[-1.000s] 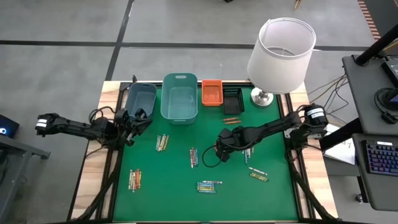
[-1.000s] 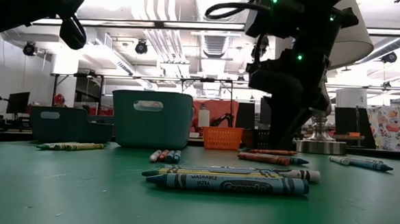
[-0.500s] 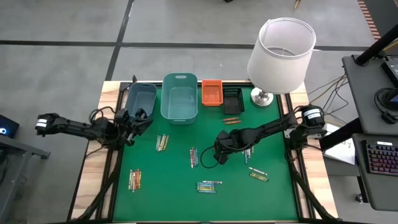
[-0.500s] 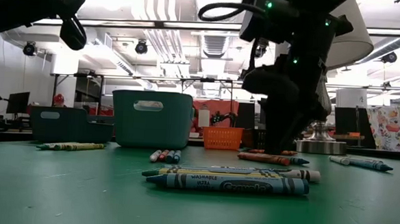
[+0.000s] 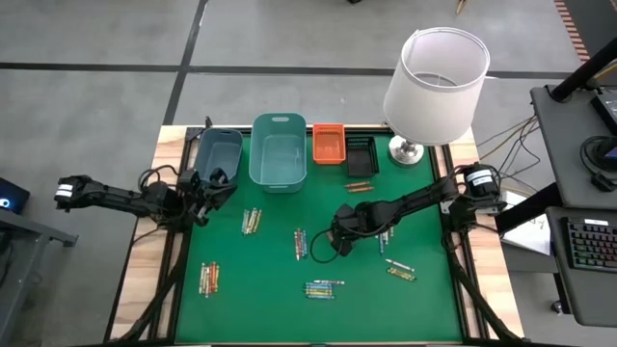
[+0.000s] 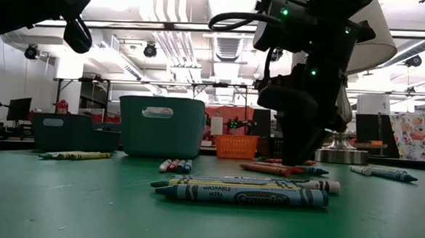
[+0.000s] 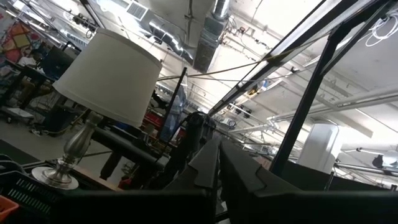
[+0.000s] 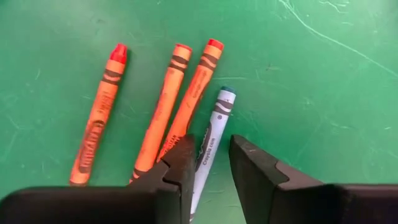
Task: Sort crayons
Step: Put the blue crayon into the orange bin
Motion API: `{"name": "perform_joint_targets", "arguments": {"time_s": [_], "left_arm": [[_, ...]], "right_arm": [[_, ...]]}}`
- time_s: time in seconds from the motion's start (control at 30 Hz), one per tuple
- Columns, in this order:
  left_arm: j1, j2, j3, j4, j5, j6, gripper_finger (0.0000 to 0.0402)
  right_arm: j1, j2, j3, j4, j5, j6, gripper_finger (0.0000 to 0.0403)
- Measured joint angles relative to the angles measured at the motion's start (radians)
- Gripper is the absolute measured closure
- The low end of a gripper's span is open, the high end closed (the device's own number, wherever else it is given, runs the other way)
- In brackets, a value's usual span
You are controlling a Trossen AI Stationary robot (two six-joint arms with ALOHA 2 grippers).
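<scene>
The table mat (image 5: 280,289) is deep green, framed by pale wood (image 5: 145,289). At its far edge stand a slate-blue bin (image 5: 219,152), a teal bin (image 5: 279,152), a bright orange basket (image 5: 328,144) and a black basket (image 5: 362,154). The lamp (image 5: 436,77) has a white shade on a silvery base. In the right wrist view lie three orange crayons (image 8: 165,118) with black bands and reddish tips, and a white-wrapped crayon (image 8: 210,140) with a blue tip (its lettering is dark). In the low view, a blue crayon (image 6: 241,195) lies in front of a yellow one (image 6: 224,183). Both arms are black.
</scene>
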Motion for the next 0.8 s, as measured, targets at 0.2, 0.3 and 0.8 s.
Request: {"name": "perform_joint_targets", "arguments": {"time_s": [0.2,0.3,0.8], "left_arm": [[0.000,0.002,0.000,0.000,0.000,0.000,0.0402],[0.000,0.001,0.000,0.000,0.000,0.000,0.0402],[0.000,0.002,0.000,-0.001,0.001,0.000,0.0402]], "right_arm": [[0.000,0.000,0.000,0.000,0.005,-0.002,0.0376],[0.000,-0.005,-0.001,-0.001,0.016,-0.004,0.0388],[-0.034,-0.080,0.041,-0.020,0.072,-0.059,0.0390]]}}
